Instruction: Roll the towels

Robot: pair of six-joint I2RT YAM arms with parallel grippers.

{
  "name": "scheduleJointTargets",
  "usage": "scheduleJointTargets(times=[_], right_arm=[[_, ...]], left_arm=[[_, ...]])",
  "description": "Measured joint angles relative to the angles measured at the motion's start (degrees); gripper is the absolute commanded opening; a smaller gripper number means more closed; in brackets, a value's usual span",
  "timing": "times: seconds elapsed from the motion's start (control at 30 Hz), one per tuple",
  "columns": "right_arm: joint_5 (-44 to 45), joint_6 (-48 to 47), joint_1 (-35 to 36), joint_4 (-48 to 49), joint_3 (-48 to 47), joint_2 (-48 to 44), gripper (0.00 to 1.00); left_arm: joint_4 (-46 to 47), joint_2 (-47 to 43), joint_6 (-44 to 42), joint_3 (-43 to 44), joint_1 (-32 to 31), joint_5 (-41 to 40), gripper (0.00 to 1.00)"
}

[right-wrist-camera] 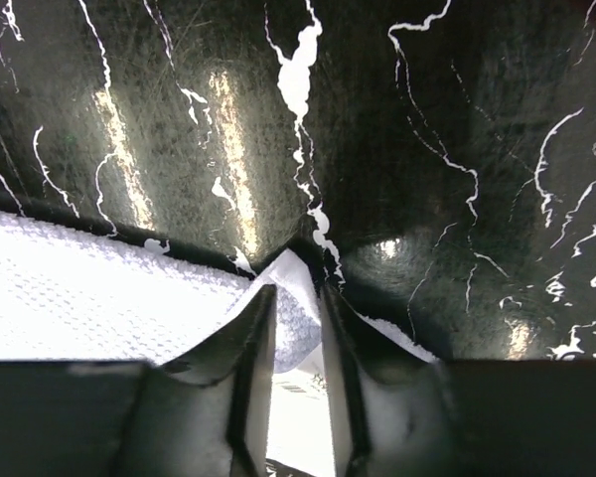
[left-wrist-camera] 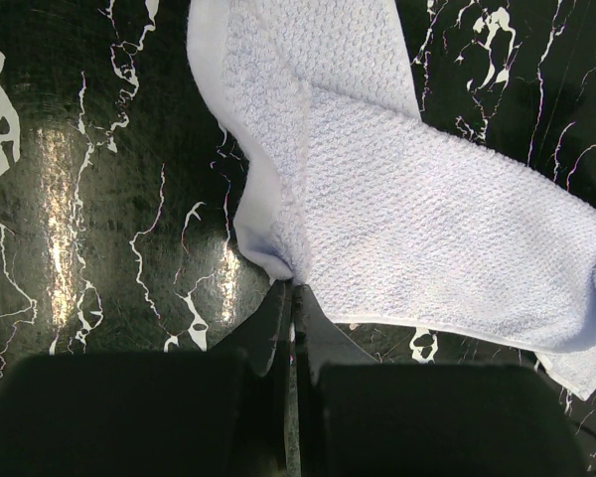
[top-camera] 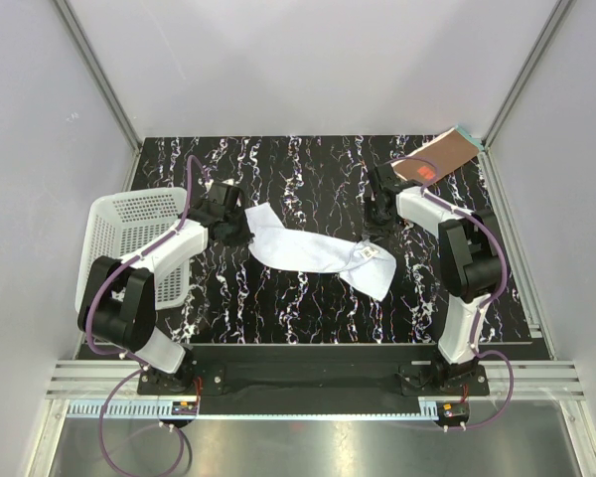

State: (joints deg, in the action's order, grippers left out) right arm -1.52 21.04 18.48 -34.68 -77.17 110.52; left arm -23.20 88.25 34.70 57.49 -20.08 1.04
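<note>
Both arms have white links, black joints and purple cables.

Cut off by the top and right edges of the left wrist view: white towel. Hidden between the pressed-together fingers of the left gripper: its pinched corner. Blurred to dark blocks: the finger bases.

Washed out to bare white in the right wrist view, and cut by the left and bottom edges: the same towel. Unclear there whether the right gripper presses the fold standing between its fingers.

From above:
- hidden under the wrists: both grippers' tips
- partly behind the left arm: basket
- too small to read: tag
- lower edge behind the right arm: brown towel
</note>
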Motion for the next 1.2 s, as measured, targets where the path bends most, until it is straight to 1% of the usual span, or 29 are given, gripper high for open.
scheduleJointTargets(times=[0.03,0.1,0.2,0.47,0.5,0.53,0.57,0.63,0.67,0.73,0.83,0.9,0.93,0.97,1.0,1.1,1.2], right_arm=[[-0.15,0.02,0.00,0.07,0.07,0.04,0.27],[-0.52,-0.09,0.00,0.13,0.11,0.04,0.15],[-1.01,-0.26,0.00,0.15,0.11,0.04,0.00],[-1.09,-0.24,0.00,0.66,1.14,-0.26,0.00],[-0.98,-0.24,0.00,0.79,1.55,-0.55,0.02],[-0.90,-0.22,0.00,0.81,1.92,-0.96,0.46],[-0.66,0.00,0.00,0.72,2.10,-1.33,0.65],[-0.33,-0.02,0.00,0.70,2.08,-1.77,0.86],[0.17,-0.13,0.00,0.68,2.08,-1.95,0.89],[0.76,-0.55,0.00,0.52,2.05,-2.03,0.89],[0.87,-0.61,0.00,0.50,2.05,-2.03,0.87],[0.59,-0.61,0.00,0.52,2.05,-2.03,0.81],[0.35,-0.55,0.00,0.52,2.05,-2.03,0.76],[0.15,-0.50,0.00,0.55,2.05,-2.03,0.71],[-0.28,-0.44,0.00,0.59,2.05,-2.01,0.62],[-1.84,-0.13,0.00,0.76,2.16,-2.01,0.51],[-3.02,0.13,0.00,1.40,2.69,-2.01,0.47]], left_arm=[[0.00,0.00,0.00,0.00,0.00,0.02,0.00],[0.00,0.00,0.00,0.00,0.00,0.00,0.00],[0.00,0.00,0.00,0.00,0.00,0.00,0.00],[-0.04,0.00,-0.02,0.00,0.00,-0.04,0.00],[-0.04,0.00,-0.02,0.00,0.00,-0.04,0.00],[-0.04,0.00,-0.02,0.00,0.00,-0.07,0.00],[-0.04,0.00,-0.02,0.00,0.00,-0.07,0.00],[-0.04,0.00,-0.04,0.00,0.00,-0.07,0.00],[-0.04,0.00,-0.04,0.00,0.00,-0.07,0.00],[-0.04,0.00,-0.09,0.00,0.00,-0.07,0.00],[-0.04,0.00,-0.13,0.00,0.00,-0.07,0.00],[-0.04,0.00,-0.15,0.00,0.00,-0.07,0.00],[-0.04,0.00,-0.15,-0.02,0.00,-0.07,0.00],[-0.04,0.00,-0.15,0.00,0.00,-0.07,0.00],[-0.04,0.00,-0.15,-0.02,0.00,-0.09,0.00],[-0.04,0.00,-0.15,-0.02,0.00,-0.13,0.00],[-0.04,0.00,-0.15,-0.02,0.00,-0.24,0.00]])
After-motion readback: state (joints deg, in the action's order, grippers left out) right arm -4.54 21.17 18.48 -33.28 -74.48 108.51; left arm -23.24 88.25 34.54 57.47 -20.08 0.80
